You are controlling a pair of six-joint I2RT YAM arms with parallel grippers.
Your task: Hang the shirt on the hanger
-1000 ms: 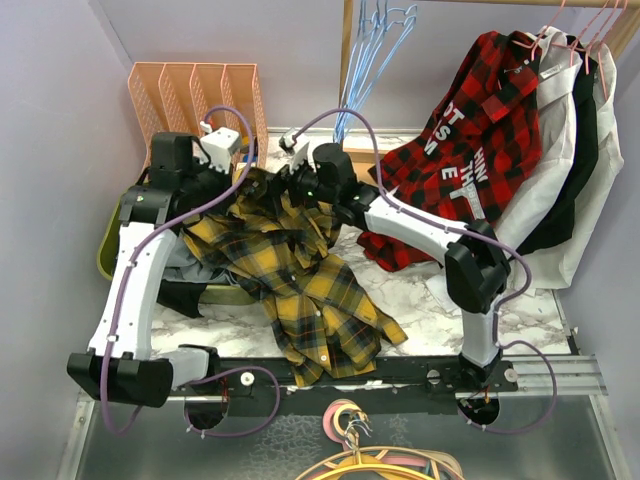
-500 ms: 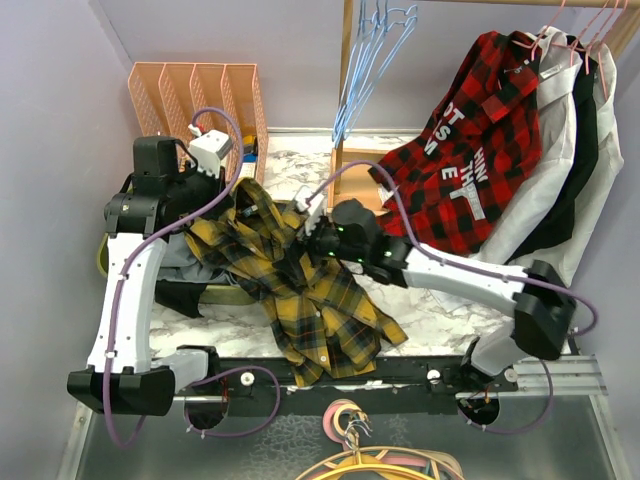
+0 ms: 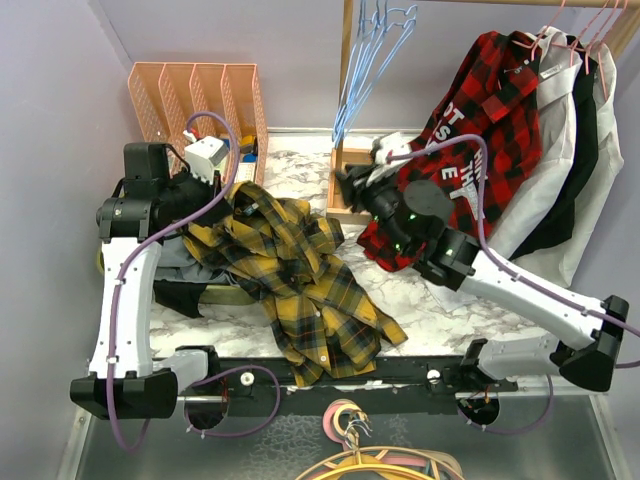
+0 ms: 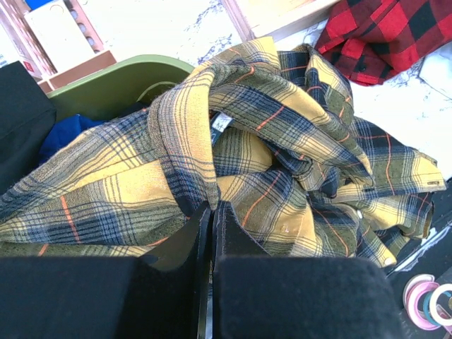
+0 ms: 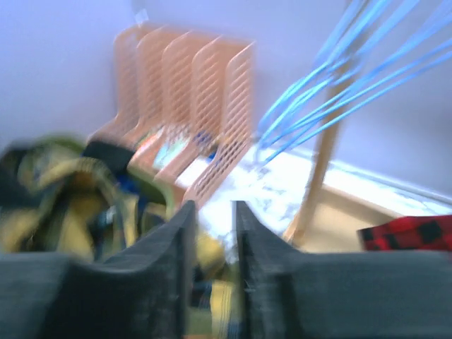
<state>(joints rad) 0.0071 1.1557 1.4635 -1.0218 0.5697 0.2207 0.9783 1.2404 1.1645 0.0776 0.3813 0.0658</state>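
Note:
The mustard-and-dark plaid shirt [image 3: 300,270] lies crumpled across the table, with one end draped over the green bin. My left gripper [image 3: 224,196] is shut on a fold by its collar [image 4: 191,141], and the cloth is pinched at the tips [image 4: 212,206]. My right gripper [image 3: 346,180] is off the shirt, high above the table, its fingers [image 5: 176,240] a narrow gap apart with nothing between them [image 5: 215,208]. That view is blurred, with the shirt [image 5: 56,183] low on the left. Several light-blue wire hangers [image 3: 370,50] hang at the back [image 5: 339,70].
An orange file rack [image 3: 195,95] stands at the back left and a green bin [image 3: 105,255] under the shirt's left end. A red plaid shirt [image 3: 460,140] and grey, black and white garments [image 3: 570,130] hang at the right. Tape rolls [image 3: 345,415] lie by the front rail.
My right arm has swung away from the shirt, back and to the right toward the wooden stand, and its jaws have narrowed. The left gripper has drawn slightly toward the front, still holding the shirt.

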